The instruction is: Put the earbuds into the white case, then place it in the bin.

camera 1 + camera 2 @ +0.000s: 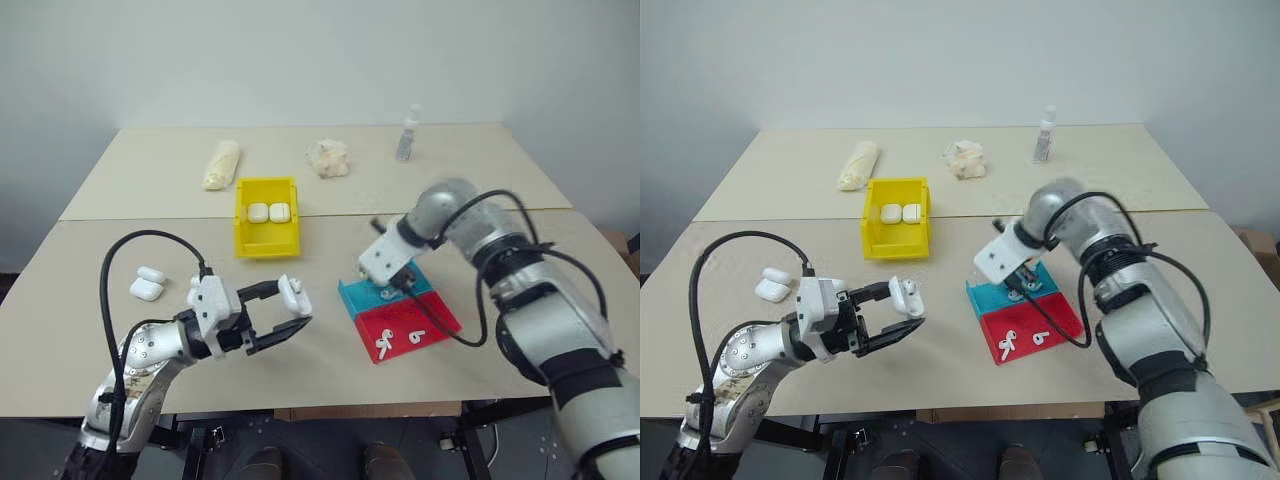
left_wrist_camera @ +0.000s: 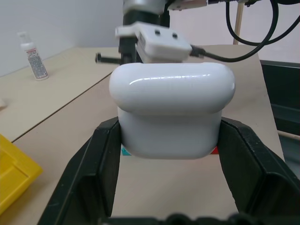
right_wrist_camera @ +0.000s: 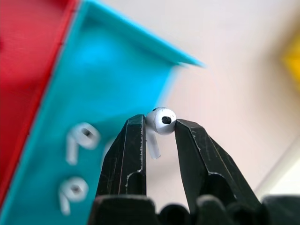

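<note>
One earbud (image 3: 161, 120) pinched between the right end effector (image 3: 158, 136) fingertips, blue tray (image 3: 117, 93) beneath it in its wrist view, left end effector (image 2: 168, 154) clamping the white case (image 2: 171, 108), lid up.

No legible text; spray bottle (image 2: 35, 63) label unreadable.

Two pale beige tables (image 1: 150, 240) are set edge to edge, a seam being seen across their width. A plain white wall (image 1: 300, 60) is seen behind them, evenly lit. Beneath the near table edge, dark metal framing (image 1: 470, 440) is glimpsed, possibly table legs; the floor cannot be made out.
</note>
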